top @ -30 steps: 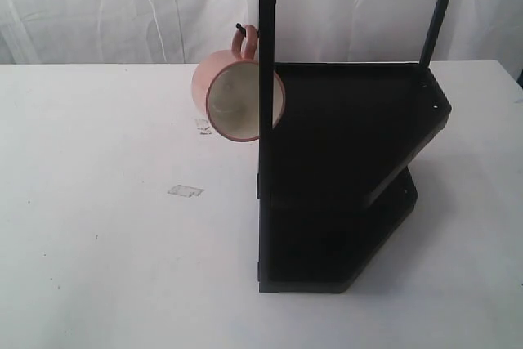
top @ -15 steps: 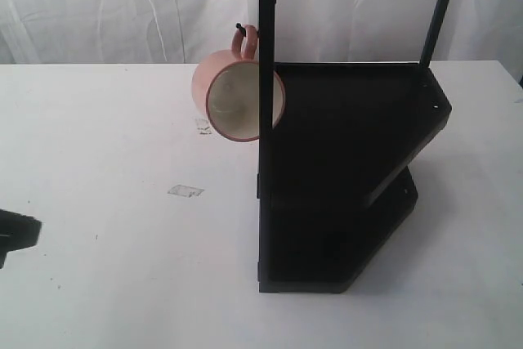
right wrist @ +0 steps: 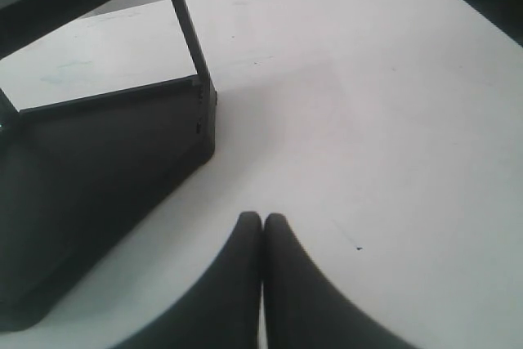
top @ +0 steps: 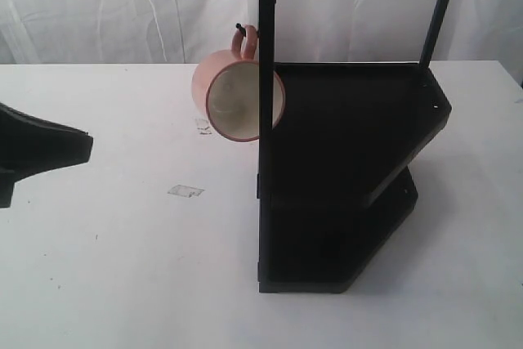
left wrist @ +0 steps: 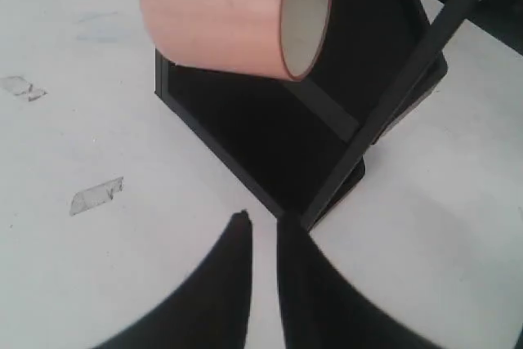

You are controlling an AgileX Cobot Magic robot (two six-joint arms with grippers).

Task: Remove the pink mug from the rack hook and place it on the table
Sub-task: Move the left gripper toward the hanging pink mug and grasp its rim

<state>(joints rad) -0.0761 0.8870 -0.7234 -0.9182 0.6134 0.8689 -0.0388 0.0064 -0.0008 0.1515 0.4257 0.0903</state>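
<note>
The pink mug (top: 233, 96) hangs by its handle on the rack hook (top: 239, 29), its cream inside facing the camera, beside the front post of the black rack (top: 343, 161). My left gripper (top: 82, 146) reaches in from the left edge above the table (top: 122, 267), well apart from the mug. In the left wrist view the mug (left wrist: 216, 14) hangs above the rack (left wrist: 310, 120), and the left gripper (left wrist: 263, 230) is open by a narrow gap, holding nothing. The right gripper (right wrist: 263, 220) is shut and empty over the table (right wrist: 368, 120), near the rack's base (right wrist: 98, 161).
Two bits of tape (top: 185, 191) lie on the white tabletop left of the rack; both also show in the left wrist view. A white curtain (top: 122, 6) hangs behind the table. The right gripper does not appear in the exterior view.
My left arm has come in from the left edge, rising and moving right toward the mug. The mug and rack have not moved.
</note>
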